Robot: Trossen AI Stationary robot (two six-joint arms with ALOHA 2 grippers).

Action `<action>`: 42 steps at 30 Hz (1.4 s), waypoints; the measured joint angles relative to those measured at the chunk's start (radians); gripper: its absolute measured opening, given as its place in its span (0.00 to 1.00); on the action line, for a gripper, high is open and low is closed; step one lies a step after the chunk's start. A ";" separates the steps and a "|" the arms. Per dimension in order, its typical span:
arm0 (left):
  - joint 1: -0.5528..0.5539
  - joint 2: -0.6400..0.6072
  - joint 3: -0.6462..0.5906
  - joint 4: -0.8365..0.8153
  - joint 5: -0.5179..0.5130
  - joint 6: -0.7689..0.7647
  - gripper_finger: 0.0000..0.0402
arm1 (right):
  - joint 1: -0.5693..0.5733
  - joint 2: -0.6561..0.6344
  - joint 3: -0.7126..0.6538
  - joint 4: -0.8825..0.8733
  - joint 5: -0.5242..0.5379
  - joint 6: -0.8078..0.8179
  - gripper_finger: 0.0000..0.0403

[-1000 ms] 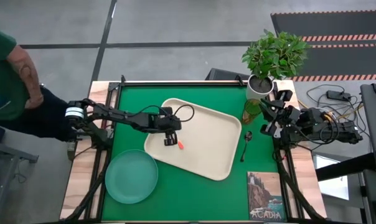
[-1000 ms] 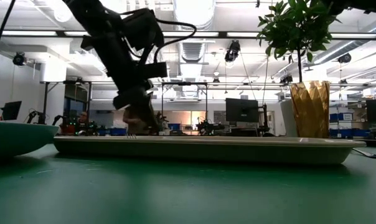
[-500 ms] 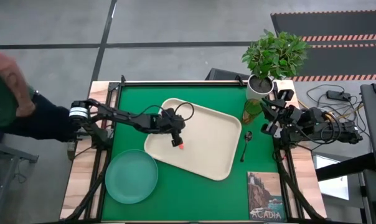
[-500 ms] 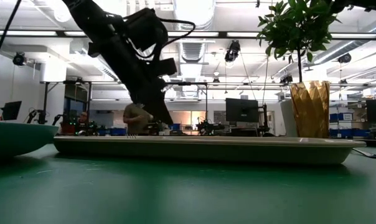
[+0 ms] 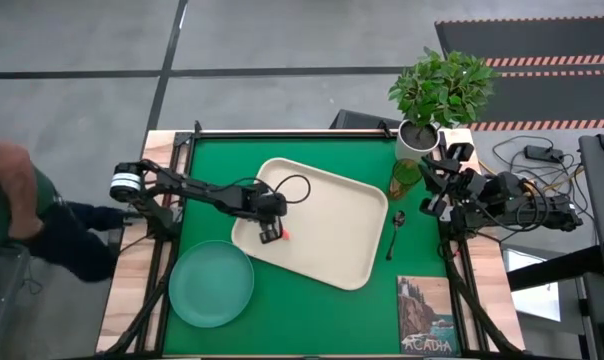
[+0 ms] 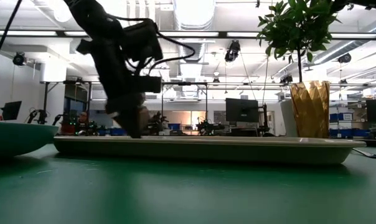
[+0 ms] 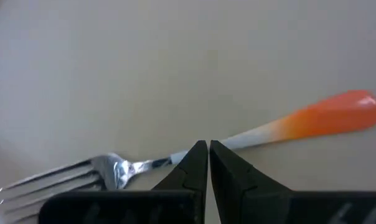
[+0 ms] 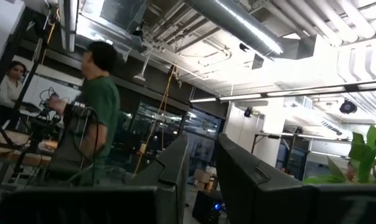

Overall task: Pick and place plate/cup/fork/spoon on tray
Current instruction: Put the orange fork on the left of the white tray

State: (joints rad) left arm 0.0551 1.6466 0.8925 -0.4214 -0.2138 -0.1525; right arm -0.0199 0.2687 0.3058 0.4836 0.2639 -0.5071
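The fork (image 7: 281,127), silver with an orange-red handle, lies flat on the left part of the cream tray (image 5: 332,235). My left gripper (image 5: 270,233) points down over it, fingers shut, tips (image 7: 208,148) at the fork's neck. In the low view my left gripper (image 6: 133,129) reaches down to the tray's rim (image 6: 238,149). The teal plate (image 5: 211,284) rests on the green mat, near left of the tray. The cup (image 5: 403,180) stands by the plant pot. The dark spoon (image 5: 395,230) lies on the mat right of the tray. My right gripper (image 5: 432,190) waits at the table's right edge, open. My left gripper's shut fingertips (image 7: 197,155) stand over the fork's neck (image 7: 238,138), between tines and handle, coming from above. The fork runs across the line where the fingers meet, so it is not pinched between them. I cannot tell whether the tips touch it. The fork lies on the tray.
A white pot with a green plant (image 5: 437,95) stands at the far right corner. A picture card (image 5: 426,315) lies at the near right. A person (image 5: 12,200) stands beyond the table's left edge. The tray's right half is bare.
My left gripper first tipped, its fingers slanting toward the table's right, then came back upright and went down toward the tray and slightly left. The fork has stayed lying on the tray in about the same place.
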 joint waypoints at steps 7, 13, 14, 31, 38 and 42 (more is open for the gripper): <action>0.000 -0.074 0.000 -0.099 0.001 -0.002 0.00 | 0.000 0.000 0.000 -0.005 0.000 -0.009 0.17; 0.002 -0.130 0.008 -0.105 -0.035 -0.033 0.00 | 0.000 0.000 0.000 -0.006 0.000 -0.010 0.17; 0.005 -0.133 -0.001 -0.110 -0.060 -0.034 0.00 | 0.000 0.000 0.000 -0.007 0.001 -0.011 0.17; 0.053 -0.019 -0.068 -0.058 -0.210 0.011 0.00 | 0.000 0.000 0.000 -0.007 0.001 -0.020 0.17; 0.098 -0.014 -0.069 0.016 -0.215 0.033 0.00 | 0.000 0.000 0.000 -0.007 0.001 -0.021 0.17; 0.124 -0.014 -0.075 0.102 -0.215 0.063 0.00 | 0.000 0.000 0.000 -0.007 0.001 -0.020 0.17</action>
State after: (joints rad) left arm 0.1788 1.6329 0.8173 -0.3189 -0.4290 -0.0898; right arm -0.0199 0.2691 0.3058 0.4763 0.2646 -0.5266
